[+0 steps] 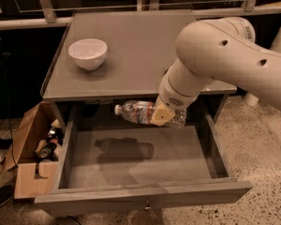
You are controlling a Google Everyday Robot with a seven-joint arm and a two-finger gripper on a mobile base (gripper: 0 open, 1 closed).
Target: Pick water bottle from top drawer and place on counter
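Note:
The water bottle (pixel 139 112) is clear, with a white cap pointing left and a red-and-white label band. It hangs sideways above the back of the open top drawer (pixel 140 159), just under the counter's front edge. My gripper (pixel 162 116) is shut on the water bottle, with a yellowish finger pad (pixel 161 116) across its right half. The bottle's shadow lies on the grey drawer floor. The counter (pixel 136 50) is the flat grey cabinet top behind and above the bottle. My thick white arm (pixel 215 55) reaches in from the right over the counter's front right corner.
A white bowl (pixel 87 53) stands on the counter's left side. A brown cardboard box (pixel 30 158) with cans in it sits on the floor left of the drawer. A railing runs behind the cabinet. Speckled floor lies to the right.

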